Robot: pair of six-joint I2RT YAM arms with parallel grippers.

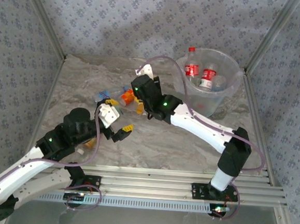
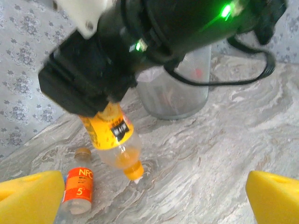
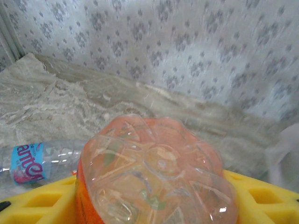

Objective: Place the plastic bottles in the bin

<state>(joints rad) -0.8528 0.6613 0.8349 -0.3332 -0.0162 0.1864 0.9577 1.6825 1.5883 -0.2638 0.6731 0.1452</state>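
right gripper (image 3: 154, 198): pads are pinched on the held bottle (image 2: 114, 135), yellow-labelled, tilted cap-down over the table (image 2: 210, 140).
left gripper (image 2: 149, 200): fingers are spread wide, low over the table.
bin (image 1: 213, 104): set at the far right; red-label bottles (image 1: 193, 69) are seen inside.
blue-label bottle (image 3: 30, 163) and nfc bottle (image 2: 78, 186): left on the table.

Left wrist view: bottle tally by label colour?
yellow-label bottle: 1
orange-label bottle: 1
Total: 2
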